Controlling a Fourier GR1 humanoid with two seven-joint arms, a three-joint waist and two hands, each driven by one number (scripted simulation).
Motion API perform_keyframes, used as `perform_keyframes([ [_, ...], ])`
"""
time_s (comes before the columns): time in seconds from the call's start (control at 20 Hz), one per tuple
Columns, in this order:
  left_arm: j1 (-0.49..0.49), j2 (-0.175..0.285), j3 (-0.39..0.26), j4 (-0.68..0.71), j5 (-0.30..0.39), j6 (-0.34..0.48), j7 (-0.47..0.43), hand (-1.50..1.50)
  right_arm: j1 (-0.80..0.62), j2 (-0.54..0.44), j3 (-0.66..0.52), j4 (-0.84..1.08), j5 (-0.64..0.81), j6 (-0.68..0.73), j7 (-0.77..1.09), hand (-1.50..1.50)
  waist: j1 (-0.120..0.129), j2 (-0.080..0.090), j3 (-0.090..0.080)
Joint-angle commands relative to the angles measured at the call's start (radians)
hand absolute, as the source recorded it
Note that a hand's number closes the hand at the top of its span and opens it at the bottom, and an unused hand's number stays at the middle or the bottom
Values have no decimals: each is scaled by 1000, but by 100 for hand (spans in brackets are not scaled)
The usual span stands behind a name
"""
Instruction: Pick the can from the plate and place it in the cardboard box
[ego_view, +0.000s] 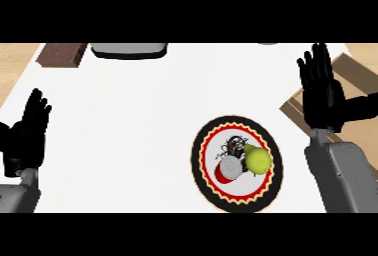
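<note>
Closest to the lens are the two grey forearms, the right forearm (343, 175) rising at the lower right and the left forearm (15, 192) just clipping the lower left corner. Beneath them the white counter (148, 125) fills most of my view. At its right edge sits the cardboard box (358, 70), partly hidden by the right arm. Next in size is the plate (199, 167), black-rimmed with a red ring, lying right of centre and near the box.

My right robot hand (323, 95) is open, fingers straight and pointing away, held over the box's near side. The left robot hand (26, 135) rests open at the far left edge, well apart from everything.

On the plate stands the can (232, 162), upright, its grey top facing up. A green fruit (258, 160) touches its right flank. From the right robot hand the can lies to the left and back toward the robot's body; I judge that hand far nearer and the one to use, approaching from above because the fruit blocks the right side.
</note>
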Motion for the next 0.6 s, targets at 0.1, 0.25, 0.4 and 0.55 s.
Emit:
perform_keyframes([
  [0.1,-26,35,-94,-58,-55,-133,-98,0,-39,-149,45,-135,-2,198,34,-150,-33,-23,1],
  [0.25,-97,87,-174,-128,-98,-233,-133,0,-138,-241,83,-223,1,329,29,-150,-53,-34,1],
  [0.4,-82,74,-210,-121,-79,-296,-150,0,-45,-410,149,-223,130,437,29,-150,-51,-22,0],
  [0.55,-71,77,-209,-115,-85,-322,-177,0,74,-431,131,-193,201,486,-221,-150,-23,-14,3],
])
